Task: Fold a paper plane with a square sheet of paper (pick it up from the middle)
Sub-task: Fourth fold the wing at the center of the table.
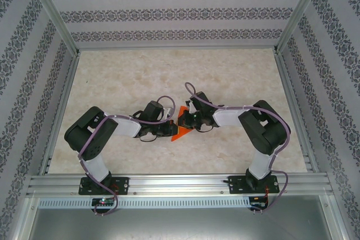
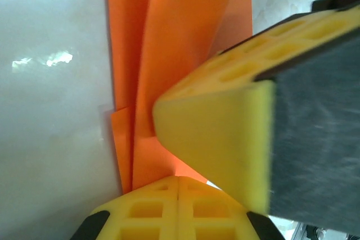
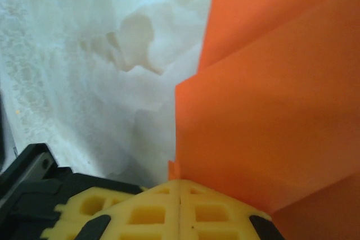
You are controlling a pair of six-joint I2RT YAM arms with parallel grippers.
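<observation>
Thin, bright orange square sheet of paper point(image 1: 181, 131), partly folded, lies mid-way across the pale table point(image 1: 112, 82), toward its near edge. Left gripper point(image 2: 178, 189) and right gripper point(image 3: 180, 188) both clamp it, jaws closed. Advice: keep tension even so the creases line up.

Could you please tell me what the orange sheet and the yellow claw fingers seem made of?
The orange sheet looks like thin matte paper: crisp creases, layered flaps. The right claw's fingers seem moulded plastic or rubber: matte yellow, gridded recesses.
</observation>
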